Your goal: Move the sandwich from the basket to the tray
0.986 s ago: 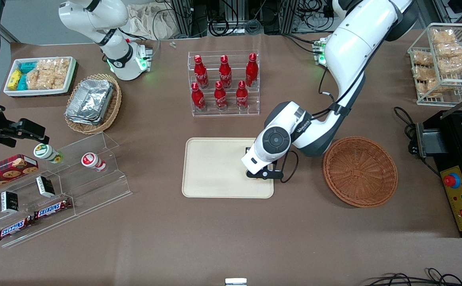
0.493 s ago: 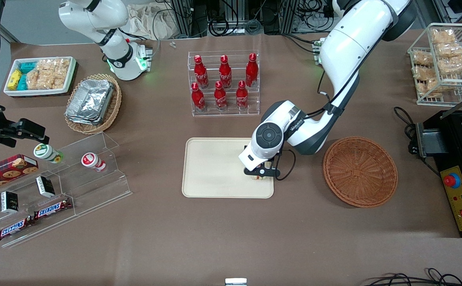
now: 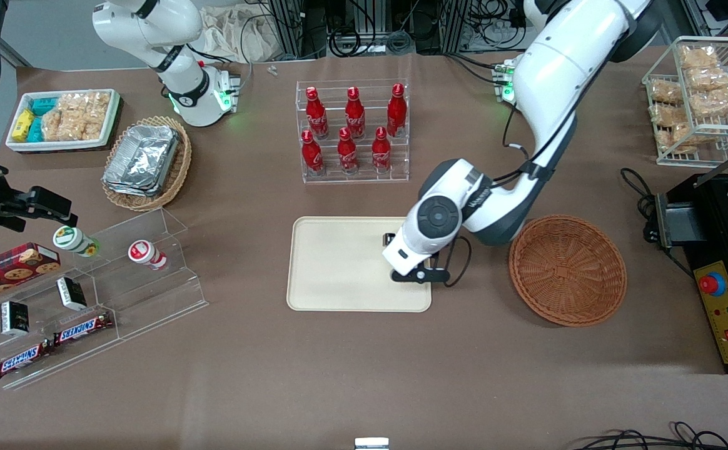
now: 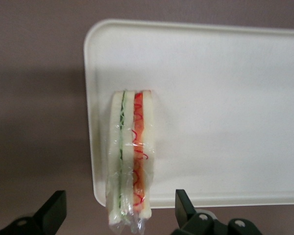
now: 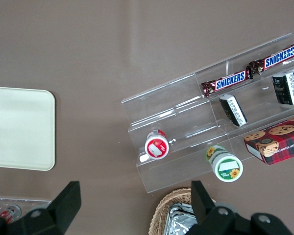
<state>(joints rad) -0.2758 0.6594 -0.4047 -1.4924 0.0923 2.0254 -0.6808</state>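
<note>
The sandwich (image 4: 130, 147), white bread with green and orange-red layers in clear wrap, rests on the cream tray (image 4: 225, 98) close to one corner, its near end reaching over the rim. My left gripper (image 4: 120, 203) hangs above it, open, its two black fingers (image 4: 54, 208) wide apart on either side and touching nothing. In the front view the gripper (image 3: 411, 267) is over the tray (image 3: 333, 262) at the edge nearest the reddish-brown wicker basket (image 3: 567, 270), which holds nothing. The arm's wrist hides the sandwich there.
A clear rack of red bottles (image 3: 353, 131) stands farther from the front camera than the tray. A clear stepped shelf with snacks (image 3: 89, 294) and a tan basket of foil trays (image 3: 146, 162) lie toward the parked arm's end. A black appliance (image 3: 723, 250) sits next to the wicker basket.
The wrist has shifted a little toward the basket. The bit of sandwich that showed below the gripper half a second ago is now covered by it.
</note>
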